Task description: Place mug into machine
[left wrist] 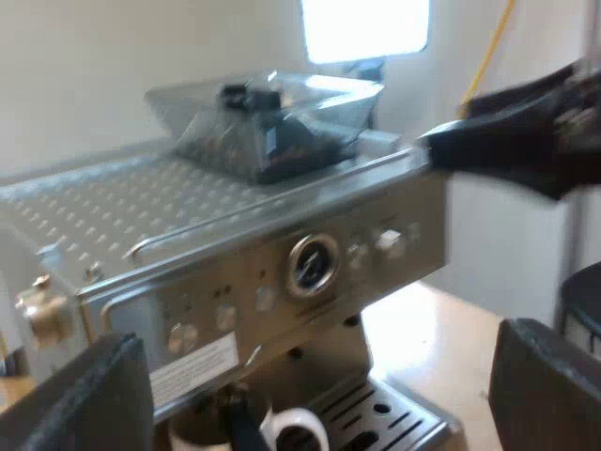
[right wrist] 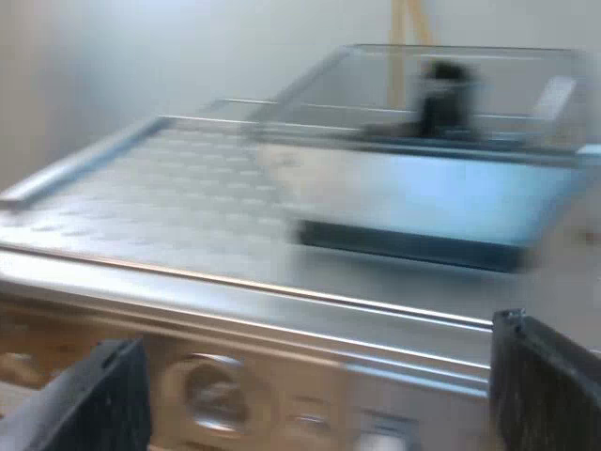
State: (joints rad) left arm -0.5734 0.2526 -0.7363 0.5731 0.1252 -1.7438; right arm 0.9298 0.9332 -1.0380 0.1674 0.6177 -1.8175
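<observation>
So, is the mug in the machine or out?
In: the mug sits at the drip tray, under the espresso machine's front panel.

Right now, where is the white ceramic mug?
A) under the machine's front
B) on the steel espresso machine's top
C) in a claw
A: the white ceramic mug sits under the front of the steel espresso machine, by the slotted drip tray.

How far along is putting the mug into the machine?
Looks nearly done: the mug sits on the drip tray under the front of the espresso machine. Left gripper is open, holding nothing; right gripper open over the machine's top. Remaining: probably only backing away.
</observation>
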